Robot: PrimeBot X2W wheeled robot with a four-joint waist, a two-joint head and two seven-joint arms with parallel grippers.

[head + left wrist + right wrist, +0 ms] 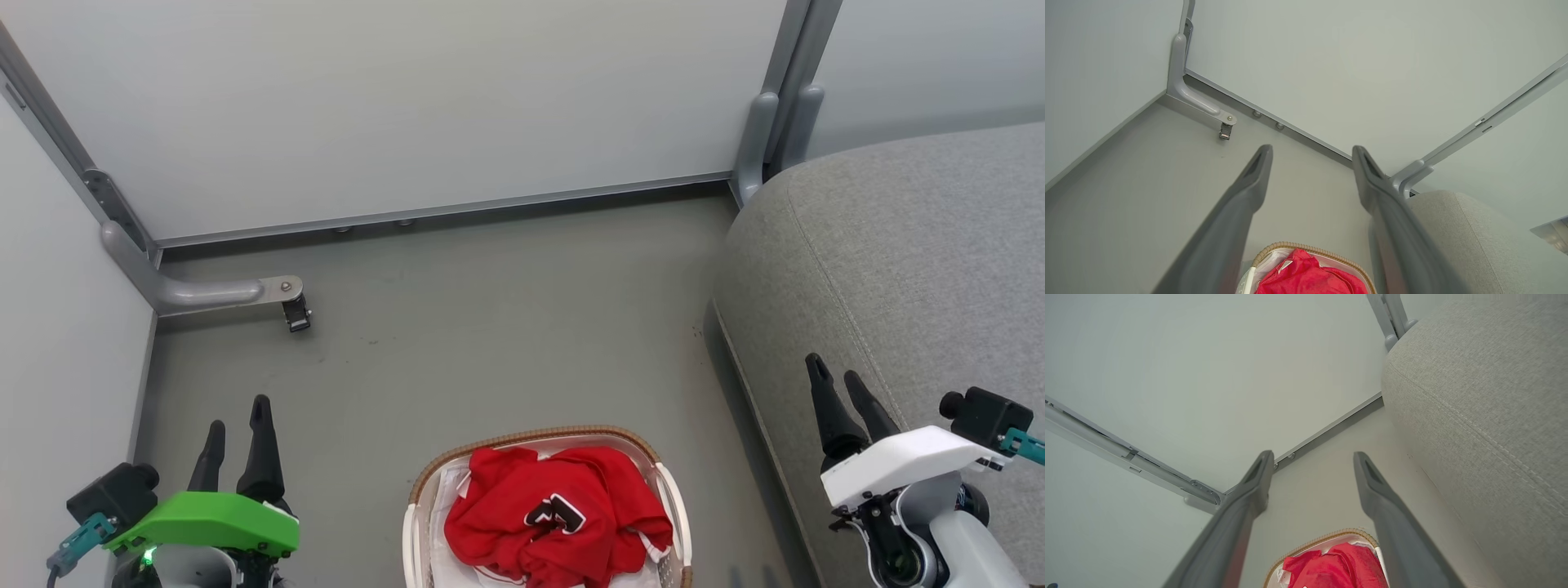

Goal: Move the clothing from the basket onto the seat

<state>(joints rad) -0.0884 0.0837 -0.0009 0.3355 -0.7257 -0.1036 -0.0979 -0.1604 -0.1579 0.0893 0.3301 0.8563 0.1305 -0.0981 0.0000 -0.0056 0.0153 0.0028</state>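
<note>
- Basket (539,435): lower centre of head view, standing on the floor (490,327), cut off by the bottom edge. Brown woven rim, white liner showing at the sides.
- Clothing (559,514): red jersey w/ black-and-white logo, crumpled in a heap inside the basket and covering most of the liner. None lies on the visible part of the seat, so the transfer is judged not begun.
- Seat (914,261): large grey cushion, right side of frame, near the basket w/ a strip of floor between. This closeness probably keeps each carry short.
- Left gripper (238,412): lower left, green cover, fingers spread wide, holding nothing. It hangs above the floor, well apart from the basket.
- Right gripper (833,367): lower right, white cover, fingers likewise wide and empty, in front of the seat's front edge.
- Wrist views: each pair of fingers frames the basket rim and red cloth at bottom centre. The arms thus flank the basket, prob. a ready pose that lets either one reach in.
- Next step (est.): lower one gripper onto a raised fold. Soft cloth may drag the liner along, so pinch the red fabric only.
</note>
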